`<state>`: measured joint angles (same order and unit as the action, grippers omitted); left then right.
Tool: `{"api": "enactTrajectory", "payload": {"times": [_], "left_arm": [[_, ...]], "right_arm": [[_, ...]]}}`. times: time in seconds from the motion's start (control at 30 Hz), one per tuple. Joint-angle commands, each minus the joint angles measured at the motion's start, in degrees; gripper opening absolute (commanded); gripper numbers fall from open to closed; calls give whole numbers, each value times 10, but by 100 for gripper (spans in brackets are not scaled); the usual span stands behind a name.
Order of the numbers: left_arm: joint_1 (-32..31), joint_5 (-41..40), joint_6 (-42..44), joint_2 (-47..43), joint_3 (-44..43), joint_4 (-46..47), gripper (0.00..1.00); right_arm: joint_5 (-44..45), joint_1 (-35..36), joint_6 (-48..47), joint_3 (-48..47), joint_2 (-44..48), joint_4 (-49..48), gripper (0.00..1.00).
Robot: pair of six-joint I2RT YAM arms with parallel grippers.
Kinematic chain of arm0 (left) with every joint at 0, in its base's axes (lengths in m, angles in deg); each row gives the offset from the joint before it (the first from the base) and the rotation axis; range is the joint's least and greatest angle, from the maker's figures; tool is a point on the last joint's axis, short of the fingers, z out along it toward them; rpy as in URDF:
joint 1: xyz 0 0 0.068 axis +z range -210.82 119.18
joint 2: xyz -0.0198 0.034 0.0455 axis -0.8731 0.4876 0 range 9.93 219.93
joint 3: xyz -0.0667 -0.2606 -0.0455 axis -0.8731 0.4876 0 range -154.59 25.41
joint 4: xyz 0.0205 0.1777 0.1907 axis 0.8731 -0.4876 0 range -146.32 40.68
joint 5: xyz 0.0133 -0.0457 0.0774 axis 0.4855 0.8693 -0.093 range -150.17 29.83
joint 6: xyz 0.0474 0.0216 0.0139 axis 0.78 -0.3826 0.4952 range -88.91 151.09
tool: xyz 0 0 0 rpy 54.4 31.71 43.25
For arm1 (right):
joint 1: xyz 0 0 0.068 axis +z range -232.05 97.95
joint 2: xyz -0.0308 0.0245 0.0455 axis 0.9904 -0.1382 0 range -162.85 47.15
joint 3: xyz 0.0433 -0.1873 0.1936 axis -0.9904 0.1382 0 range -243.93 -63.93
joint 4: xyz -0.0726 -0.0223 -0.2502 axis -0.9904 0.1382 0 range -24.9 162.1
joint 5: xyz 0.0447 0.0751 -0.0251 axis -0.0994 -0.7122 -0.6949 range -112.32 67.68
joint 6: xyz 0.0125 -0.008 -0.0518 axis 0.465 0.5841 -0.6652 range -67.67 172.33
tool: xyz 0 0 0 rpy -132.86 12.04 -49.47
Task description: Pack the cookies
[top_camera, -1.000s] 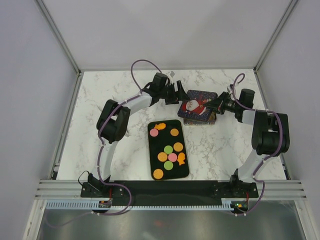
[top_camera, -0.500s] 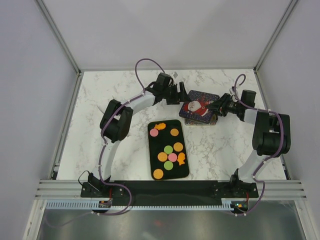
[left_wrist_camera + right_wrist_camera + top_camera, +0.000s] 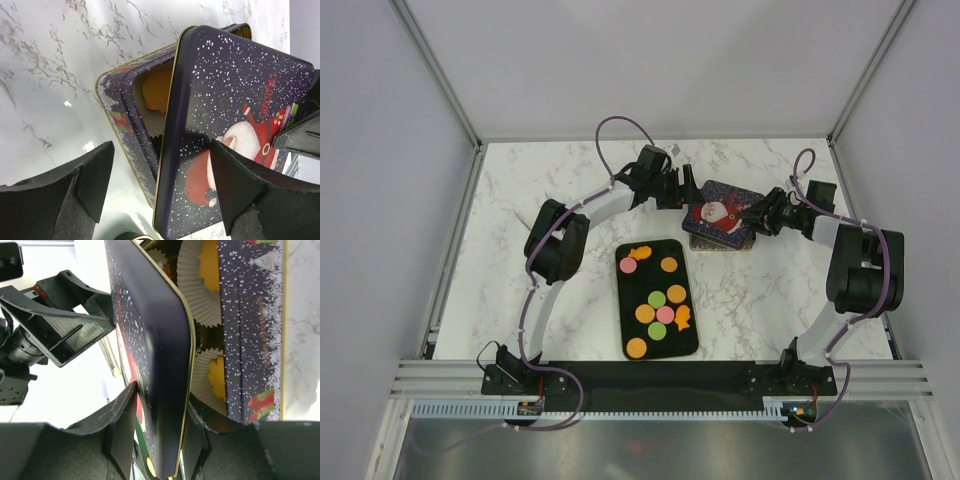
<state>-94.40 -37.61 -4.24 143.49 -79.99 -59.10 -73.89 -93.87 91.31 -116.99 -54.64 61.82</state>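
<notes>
Several round cookies (image 3: 657, 298) in orange, pink and green, plus orange star-like ones, lie on the black tray (image 3: 645, 275). The Santa tin lid (image 3: 718, 213) sits tilted over the tin base (image 3: 716, 244) at the back. My right gripper (image 3: 756, 214) is opening around the lid's right edge (image 3: 150, 340), which is raised. Below it the base (image 3: 250, 315) shows paper cups with yellow cookies (image 3: 209, 260). My left gripper (image 3: 682, 196) is open, its fingers (image 3: 95, 175) spread either side of the lid's left edge (image 3: 235, 100). An orange cookie (image 3: 156, 92) shows inside the base.
The marble table (image 3: 540, 290) is enclosed by white walls and a metal frame. The tray lies lengthwise between the two arms, in front of the tin. Both arms reach to the back centre and meet at the tin.
Both grippers and the lid have shifted slightly to the right over the tin base. The tray and its cookies have not moved.
</notes>
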Motion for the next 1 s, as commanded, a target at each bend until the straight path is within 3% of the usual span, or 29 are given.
{"api": "enactTrajectory", "payload": {"times": [0.0,0.97], "left_arm": [[-5,-14,28,16,-20,-17,84],[-7,-13,29,30,-28,-24,80]], "right_arm": [[59,-9,-45,-25,26,30,43],[195,-13,-117,-55,38,129,56]]}}
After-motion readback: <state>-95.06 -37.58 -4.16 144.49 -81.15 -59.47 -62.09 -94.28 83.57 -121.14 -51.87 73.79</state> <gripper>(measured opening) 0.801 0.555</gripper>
